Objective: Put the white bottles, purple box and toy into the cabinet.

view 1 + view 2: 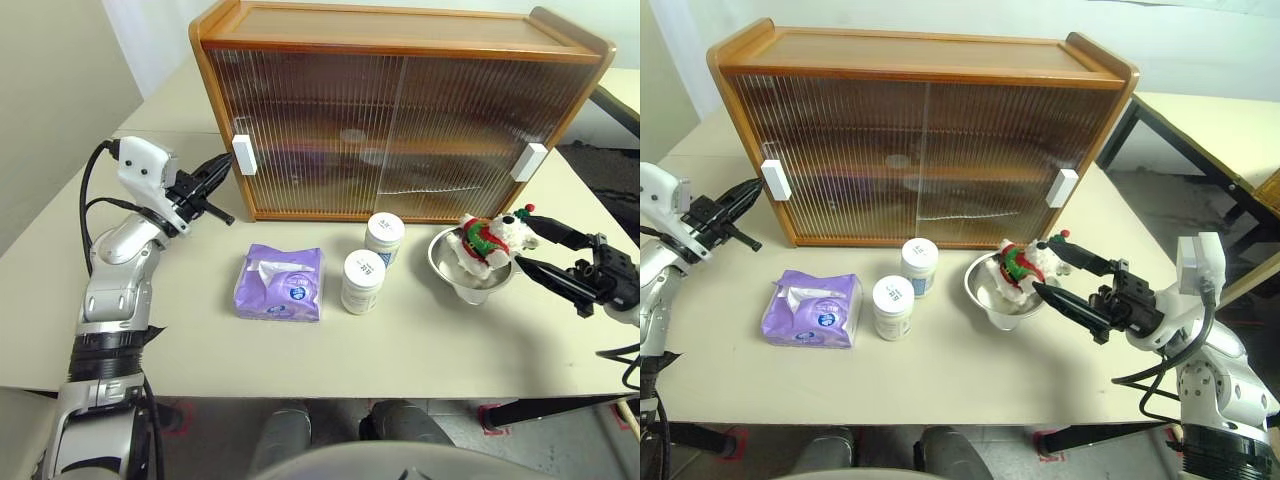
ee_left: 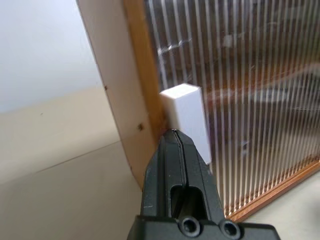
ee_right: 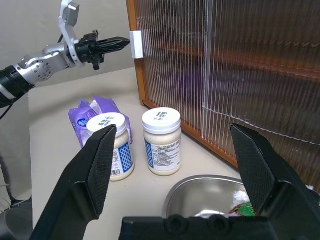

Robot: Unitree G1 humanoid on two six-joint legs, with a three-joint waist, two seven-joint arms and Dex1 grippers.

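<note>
The cabinet (image 1: 400,110) stands at the back of the table with both ribbed sliding doors closed. My left gripper (image 1: 222,166) is shut, and its tip (image 2: 173,132) rests against the white handle (image 2: 187,117) of the left door. The purple box (image 1: 280,282) lies in front of the cabinet. Two white bottles (image 1: 384,238) (image 1: 362,281) stand just right of it. The toy (image 1: 490,240) sits in a steel bowl (image 1: 445,262). My right gripper (image 1: 1038,265) is open, with one finger on either side of the toy's right edge.
A second white handle (image 1: 529,161) sits on the right door. Faint shapes show through the ribbed panels on the shelves. Bare tabletop (image 1: 200,340) lies in front of the purple box. Another table (image 1: 1210,130) stands off to the right.
</note>
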